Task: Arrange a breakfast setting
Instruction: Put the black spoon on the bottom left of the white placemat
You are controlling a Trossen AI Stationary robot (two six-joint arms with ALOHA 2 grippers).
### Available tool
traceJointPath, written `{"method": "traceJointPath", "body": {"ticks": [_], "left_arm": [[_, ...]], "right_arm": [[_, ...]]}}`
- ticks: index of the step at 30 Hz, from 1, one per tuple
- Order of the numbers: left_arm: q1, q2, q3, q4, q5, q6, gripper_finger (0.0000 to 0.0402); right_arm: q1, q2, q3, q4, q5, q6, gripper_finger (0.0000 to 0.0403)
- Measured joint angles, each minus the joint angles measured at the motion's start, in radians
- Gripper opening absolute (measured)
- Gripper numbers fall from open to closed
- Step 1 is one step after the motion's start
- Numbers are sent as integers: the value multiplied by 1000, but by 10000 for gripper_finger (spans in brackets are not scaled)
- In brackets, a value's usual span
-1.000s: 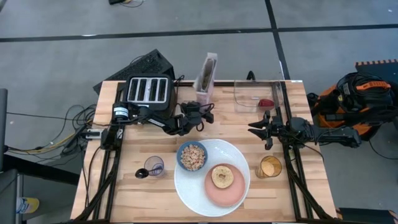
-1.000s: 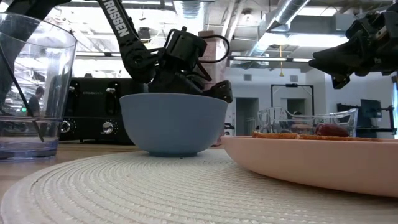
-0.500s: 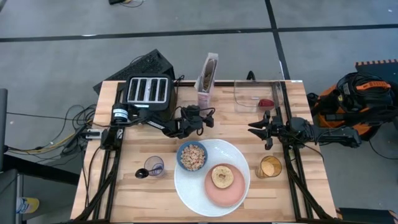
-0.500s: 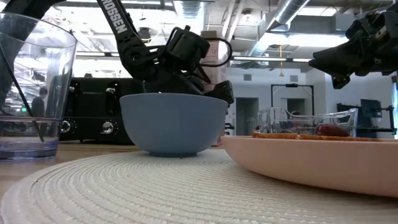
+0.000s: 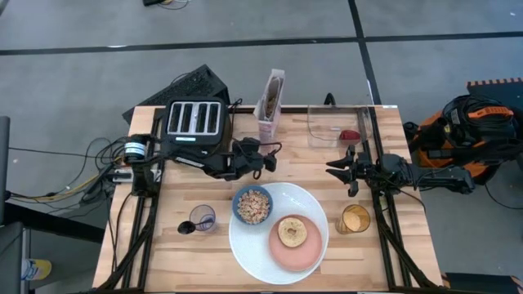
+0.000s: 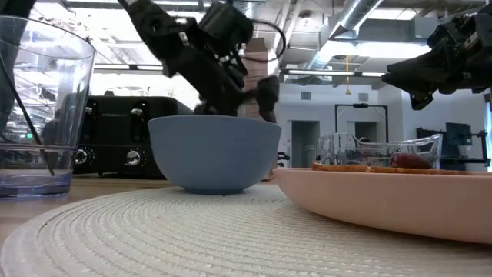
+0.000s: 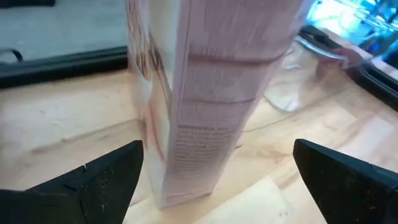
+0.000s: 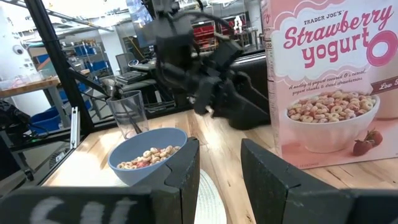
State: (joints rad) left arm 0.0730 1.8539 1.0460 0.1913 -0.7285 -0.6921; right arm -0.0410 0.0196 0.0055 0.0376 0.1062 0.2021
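Nearest the front edge of the table (image 5: 163,261), a large white placemat (image 5: 249,245) is sitting on the wood, carrying a small pink plate (image 5: 282,255) w/ a toasted bagel half (image 5: 292,232) lying on it; a blue bowl (image 5: 252,206) holding cereal is resting on the white placemat's far-left rim area. To the left of the white placemat a clear glass (image 5: 201,217) is standing w/ a black spoon (image 6: 27,115) leaning inside it; to the right, a 2nd glass (image 5: 355,219) w/ amber contents is standing just beside the placemat. Mid-table, the left gripper (image 5: 268,155) is hovering btwn the bowl and the cereal box (image 5: 270,102), fingers (image 7: 99,180) spread wide, holding nothing, box base showing between them in the left wrist view. The right gripper (image 5: 333,169) is hanging above the table's right half, apart from the amber glass, fingers drawn close w/ only a narrow gap, gripping nothing. At the far edge, a black four-slot toaster (image 5: 194,121) is standing at left, the pink-white box upright near centre, and a clear container (image 5: 337,124) at right w/ a small red fruit (image 5: 350,135) lying inside.
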Motion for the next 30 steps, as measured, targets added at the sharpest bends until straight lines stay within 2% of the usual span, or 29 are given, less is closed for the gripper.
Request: {"method": "traceJointPath", "body": {"ticks": [5, 11, 15, 19, 22, 30], "left_arm": [[-13, -119, -4, -95, 48, 92, 400], [-13, -261, -4, -214, 178, 234, 400], [-7, -349, -4, -233, 235, 328, 400], [-3, -453, -4, -290, 342, 397, 400], [-11, -535, -4, -407, 391, 389, 400], [-95, -707, -4, -743, 385, 194, 400]], "right_arm": [[0, 0, 0, 0, 0, 0, 139], [0, 0, 0, 1, -1, 0, 139], [0, 0, 0, 0, 0, 0, 139], [0, 0, 0, 0, -1, 0, 139], [0, 0, 0, 0, -1, 0, 139], [0, 0, 0, 0, 0, 0, 139]]}}
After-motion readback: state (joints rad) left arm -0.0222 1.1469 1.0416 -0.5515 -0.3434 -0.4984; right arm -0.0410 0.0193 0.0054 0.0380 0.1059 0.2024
